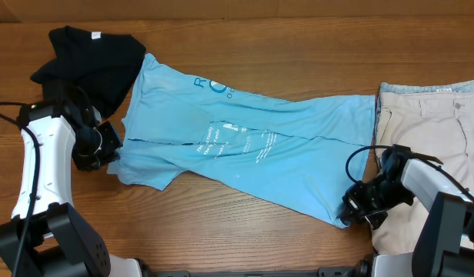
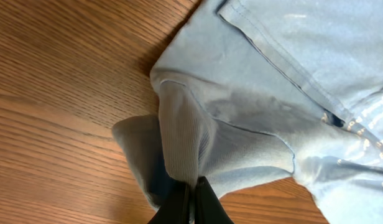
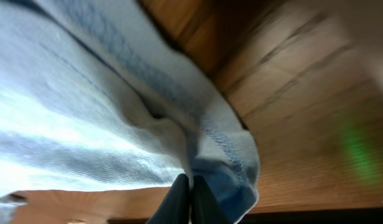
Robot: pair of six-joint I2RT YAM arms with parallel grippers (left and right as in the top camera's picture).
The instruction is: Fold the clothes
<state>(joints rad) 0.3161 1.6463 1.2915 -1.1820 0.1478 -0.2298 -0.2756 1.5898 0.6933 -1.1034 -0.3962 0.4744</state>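
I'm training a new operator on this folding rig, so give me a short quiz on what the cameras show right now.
1. True or false: the left gripper is shut on the light blue T-shirt.
2. Which garment lies at the right end of the table, beside the right gripper? A) a towel B) beige shorts C) a grey sock
3. Fill in: the black garment lies in the overhead view's upper ___ corner.
Key: 1 true; 2 B; 3 left.
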